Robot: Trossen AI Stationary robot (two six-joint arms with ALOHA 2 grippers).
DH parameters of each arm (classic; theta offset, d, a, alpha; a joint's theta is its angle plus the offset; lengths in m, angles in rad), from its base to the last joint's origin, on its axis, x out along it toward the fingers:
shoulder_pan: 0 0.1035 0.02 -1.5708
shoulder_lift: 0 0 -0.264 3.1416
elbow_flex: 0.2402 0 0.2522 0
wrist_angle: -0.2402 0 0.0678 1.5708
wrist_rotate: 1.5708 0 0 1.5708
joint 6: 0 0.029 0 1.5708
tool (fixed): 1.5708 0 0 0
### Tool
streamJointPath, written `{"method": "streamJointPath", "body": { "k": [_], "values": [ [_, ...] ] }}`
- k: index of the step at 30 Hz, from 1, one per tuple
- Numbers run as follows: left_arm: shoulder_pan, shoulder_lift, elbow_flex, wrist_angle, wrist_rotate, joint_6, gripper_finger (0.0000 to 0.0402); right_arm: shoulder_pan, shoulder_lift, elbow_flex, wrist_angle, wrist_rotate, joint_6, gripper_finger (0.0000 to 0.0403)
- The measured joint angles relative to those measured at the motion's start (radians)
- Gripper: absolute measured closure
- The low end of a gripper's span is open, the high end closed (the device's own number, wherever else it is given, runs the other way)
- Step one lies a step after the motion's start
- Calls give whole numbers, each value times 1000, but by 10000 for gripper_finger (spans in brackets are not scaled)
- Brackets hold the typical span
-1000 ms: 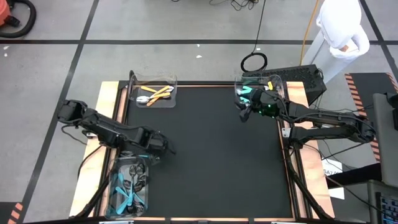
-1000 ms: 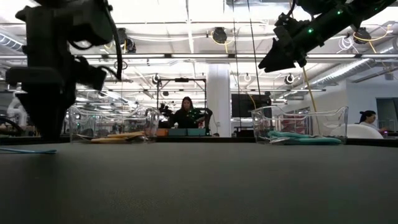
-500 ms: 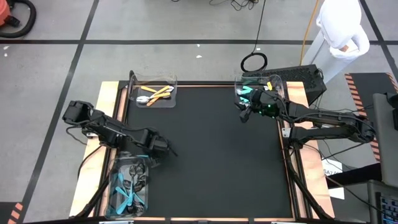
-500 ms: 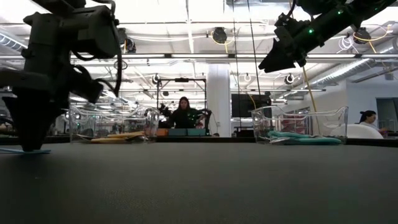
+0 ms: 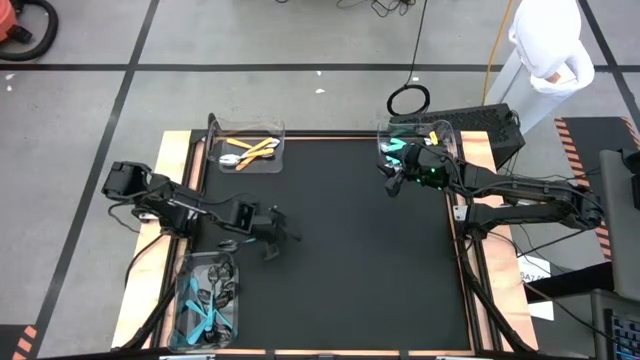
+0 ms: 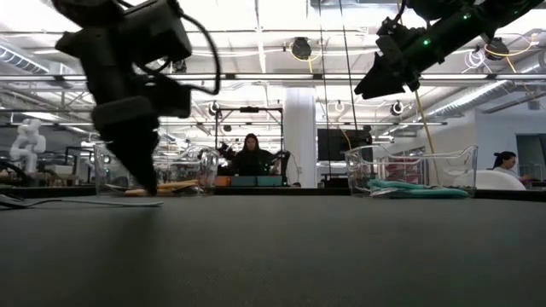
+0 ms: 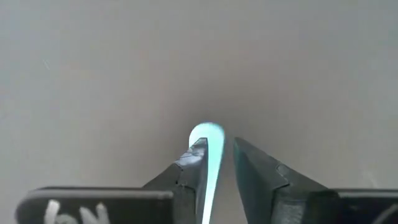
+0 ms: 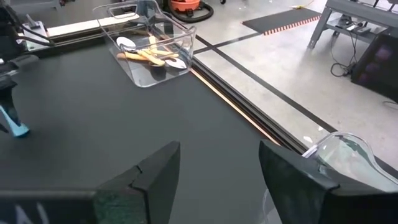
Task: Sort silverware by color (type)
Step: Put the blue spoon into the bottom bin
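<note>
Matt black table (image 5: 360, 250); clear glossy plastic bins (image 5: 250, 150); smooth teal plastic utensil handle (image 7: 210, 163).

The counter (image 5: 350, 250) is matt black, edged in pale wood; the left hand (image 7: 216, 163) is dark and open around a teal handle (image 7: 208, 168); orange-handled spoons (image 5: 252, 151) lie in one clear bin (image 5: 278, 130); teal ones (image 5: 200, 312) fill another.
</note>
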Motion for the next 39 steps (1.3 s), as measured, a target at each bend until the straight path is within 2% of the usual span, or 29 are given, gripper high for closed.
{"method": "streamJointPath", "body": {
  "k": [4,8,13,18,23,26,32,39],
  "values": [
    [21,0,45,-50,-14,19,331,0,0,0,-17,-4,16,190],
    [19,-2,69,-206,-5,9,323,0,0,0,-50,-4,23,190],
    [20,-2,56,-337,59,-67,274,0,0,0,-63,-2,38,190],
    [19,-2,53,-356,102,-69,211,0,0,0,-63,-2,39,190],
    [21,6,53,-392,107,-69,197,14,0,0,-77,-22,46,190],
    [22,34,54,-422,106,-69,215,29,0,0,-84,-23,53,190],
    [21,97,62,-412,114,2,280,51,0,0,-85,-23,65,190],
    [20,91,74,-406,123,38,387,68,0,0,-85,-23,80,190]
  ]
}}
